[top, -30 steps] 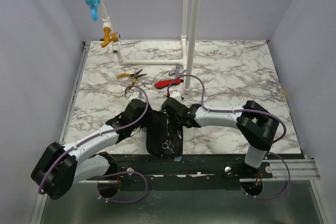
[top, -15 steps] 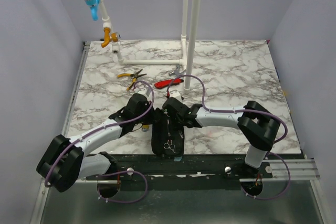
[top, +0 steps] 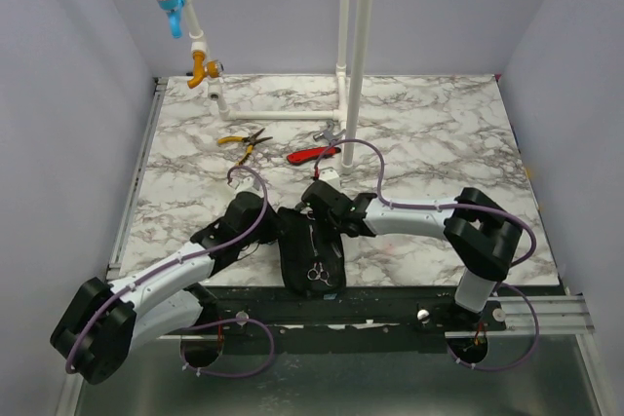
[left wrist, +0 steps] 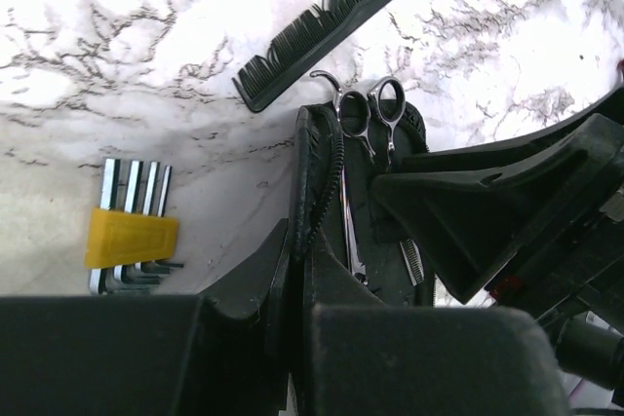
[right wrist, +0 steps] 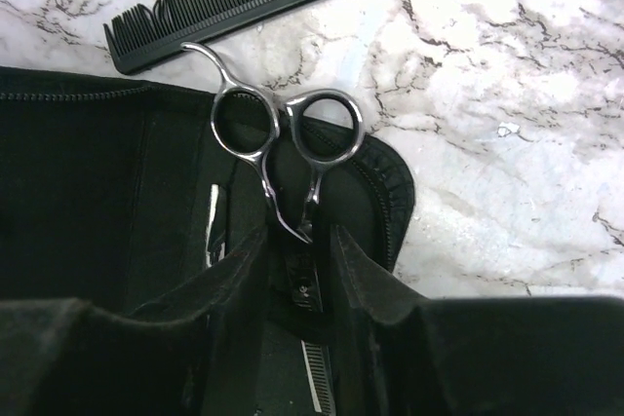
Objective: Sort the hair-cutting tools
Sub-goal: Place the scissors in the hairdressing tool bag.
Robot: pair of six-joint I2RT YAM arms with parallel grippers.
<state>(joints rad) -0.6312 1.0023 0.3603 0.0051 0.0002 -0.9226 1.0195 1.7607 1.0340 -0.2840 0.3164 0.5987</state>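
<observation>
Right gripper jaws now parted astride scissors inside black case; left gripper just clamped case edge. Scissors likely stowed, comb beside case pending

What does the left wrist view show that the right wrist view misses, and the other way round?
Only the left wrist view: a hex key set in a yellow holder, lying on the marble tabletop left of the black case, and the left end effector closed on that case's zipped edge.

Only the right wrist view: no further object, only a closer look.

Both: the black comb on the marble beyond the case, and the silver scissors in the case, rings toward the comb, with the right end effector around their shanks, jaws apart.
</observation>
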